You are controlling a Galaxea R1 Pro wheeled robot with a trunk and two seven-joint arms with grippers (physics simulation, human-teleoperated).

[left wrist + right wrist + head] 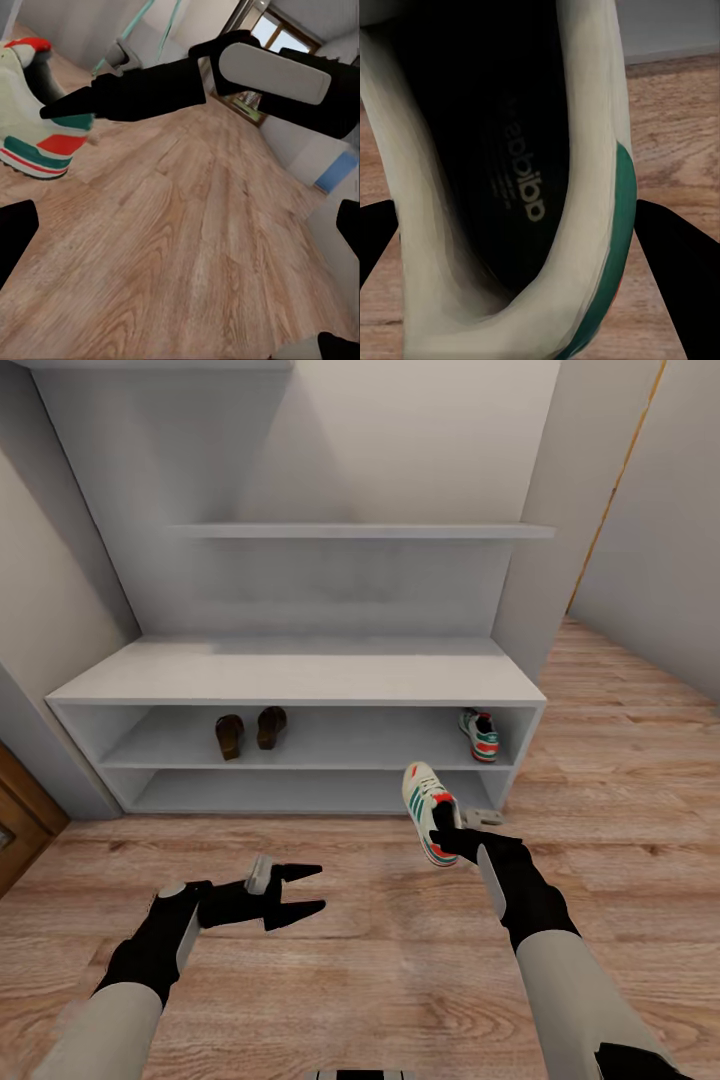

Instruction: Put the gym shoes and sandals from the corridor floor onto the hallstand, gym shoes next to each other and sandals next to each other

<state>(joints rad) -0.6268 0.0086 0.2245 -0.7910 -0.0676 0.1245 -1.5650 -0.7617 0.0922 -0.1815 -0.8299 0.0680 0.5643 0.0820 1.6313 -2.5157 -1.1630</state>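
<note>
One white gym shoe [430,810] with green stripes hangs over the corridor floor [380,960], just in front of the hallstand [300,670]. My right gripper [447,838] is shut on its heel end. In the right wrist view the shoe's dark inside [510,165] sits between the black fingers [671,270]. The other gym shoe [480,734] lies at the right end of the middle shelf. Both brown sandals [229,737] [271,727] lie side by side on the same shelf, left of centre. My left gripper [305,890] hangs open and empty over the floor, and its view catches the held shoe [37,112].
The hallstand's bench top and its upper shelf [360,531] are bare. A brown door [15,830] stands at the far left. A wall corner with an orange frame [620,470] is at the right. Wood floor runs on to the right of the rack.
</note>
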